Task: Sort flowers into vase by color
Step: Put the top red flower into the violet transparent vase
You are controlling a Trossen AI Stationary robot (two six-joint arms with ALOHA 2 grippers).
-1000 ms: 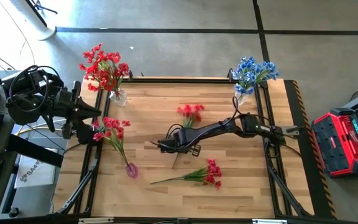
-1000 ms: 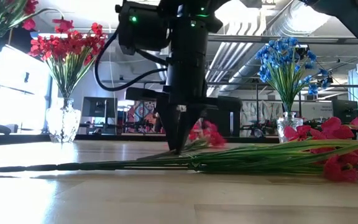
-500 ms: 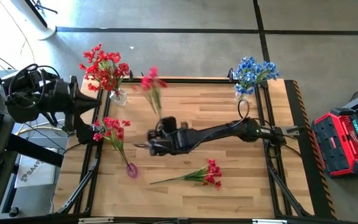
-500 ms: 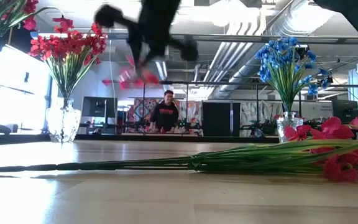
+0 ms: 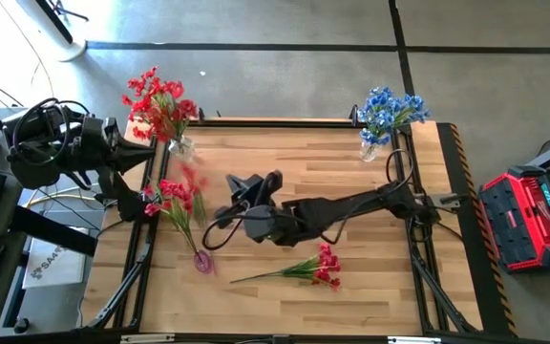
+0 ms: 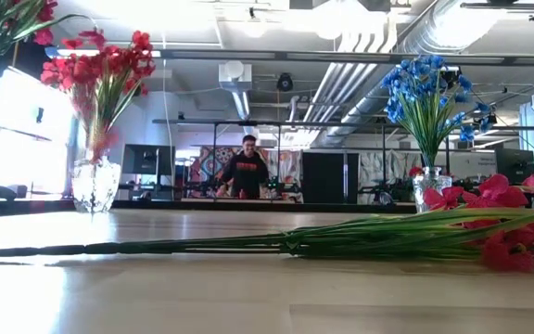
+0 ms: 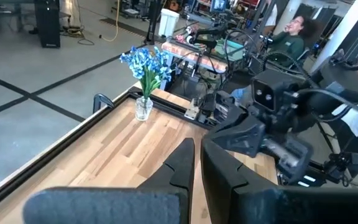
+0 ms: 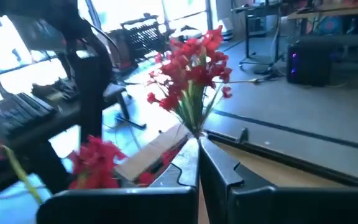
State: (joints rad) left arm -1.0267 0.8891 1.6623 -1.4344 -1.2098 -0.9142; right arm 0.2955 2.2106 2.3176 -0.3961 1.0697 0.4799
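Observation:
My right gripper (image 5: pixel 232 182) hangs above the table's left middle, pointing toward the left edge, shut (image 8: pixel 197 152); a red flower's blurred blooms (image 5: pixel 191 182) show left of it. A red bunch (image 5: pixel 165 110) stands in a glass vase (image 5: pixel 181 148) at the far left corner. A blue bunch (image 5: pixel 387 113) stands in a glass vase at the far right. Another red flower (image 5: pixel 170 196) leans out of a small purple vase (image 5: pixel 202 260). One red flower (image 5: pixel 304 268) lies flat near the front. My left gripper (image 7: pixel 197 146) is raised at the left edge, shut and holding nothing. My right gripper's own body and the blur hide the space between its fingers and the red flower, so whether it holds the flower, and by what part, cannot be told. The fingers come about level from the table's right. The flower is clear of the table, its blooms (image 5: pixel 191 182) beyond the fingers toward the left edge.
A red toolbox (image 5: pixel 528 220) sits on the floor off the table's right edge. A keyboard and mouse lie on a desk off the left edge. A person (image 6: pixel 247 167) stands far behind the table. Black rails run along the table's side edges.
My right gripper has risen from the table's middle and gone toward the left edge, tipping from pointing down to about level. The flower, lying on the wood a second ago, is now clear of it and over to the left.

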